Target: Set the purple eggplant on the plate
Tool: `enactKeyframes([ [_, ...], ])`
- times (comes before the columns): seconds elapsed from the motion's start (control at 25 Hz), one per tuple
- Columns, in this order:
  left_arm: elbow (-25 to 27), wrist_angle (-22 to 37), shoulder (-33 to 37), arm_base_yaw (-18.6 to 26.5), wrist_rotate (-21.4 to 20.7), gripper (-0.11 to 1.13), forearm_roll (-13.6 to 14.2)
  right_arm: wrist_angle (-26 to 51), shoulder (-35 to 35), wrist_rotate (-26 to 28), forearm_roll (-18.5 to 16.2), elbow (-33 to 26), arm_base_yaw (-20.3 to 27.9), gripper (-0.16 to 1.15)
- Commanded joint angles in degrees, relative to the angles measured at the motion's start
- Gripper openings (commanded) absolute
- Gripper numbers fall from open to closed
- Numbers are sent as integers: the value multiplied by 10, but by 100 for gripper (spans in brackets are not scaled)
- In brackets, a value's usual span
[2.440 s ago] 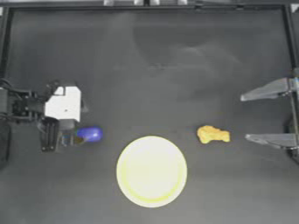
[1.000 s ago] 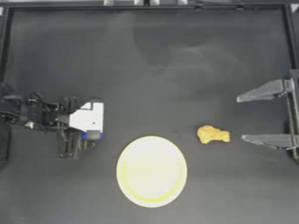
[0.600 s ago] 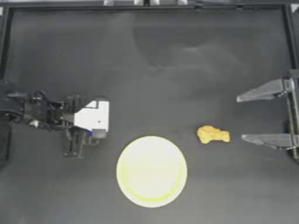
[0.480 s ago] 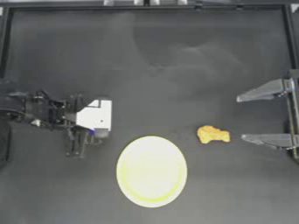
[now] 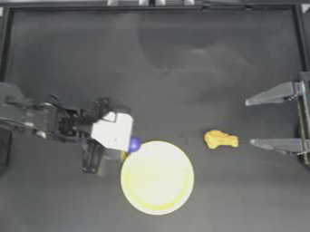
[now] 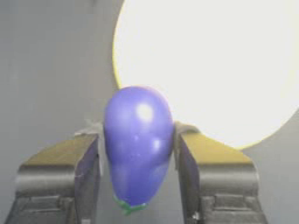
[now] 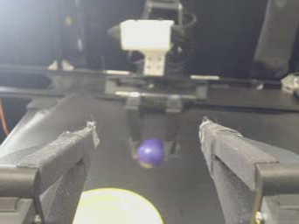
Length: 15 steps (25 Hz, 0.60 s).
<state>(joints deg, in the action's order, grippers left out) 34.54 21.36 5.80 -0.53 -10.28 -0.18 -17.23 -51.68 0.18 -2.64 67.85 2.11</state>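
Dark counter (image 5: 181, 68): your left gripper (image 5: 132, 145) is clenching the purple eggplant (image 6: 138, 142) just beside the plate (image 5: 157, 199) rim; your right gripper (image 5: 275, 120) is idling released at the right edge.

This looks like a robotics lab bench, not a home: a dark table (image 5: 181, 68) with raised metal rails along its edges, two robot arms reaching in from opposite sides, cables trailing on the left arm (image 5: 42, 120), and only toy props laid out, a pale plate (image 5: 157, 177) and a yellow lumpy piece (image 5: 220, 139)
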Motion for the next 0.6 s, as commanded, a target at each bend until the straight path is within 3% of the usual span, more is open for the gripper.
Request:
enactKeyframes([
  [0.04, -42, -2, -24, -18, -10, 36, 1, -4, 4, 1, 4, -7, 0, 99],
  [0.6, -127, -11, -152, -41, -45, 37, -3, -5, 4, 1, 4, -3, 0, 99],
])
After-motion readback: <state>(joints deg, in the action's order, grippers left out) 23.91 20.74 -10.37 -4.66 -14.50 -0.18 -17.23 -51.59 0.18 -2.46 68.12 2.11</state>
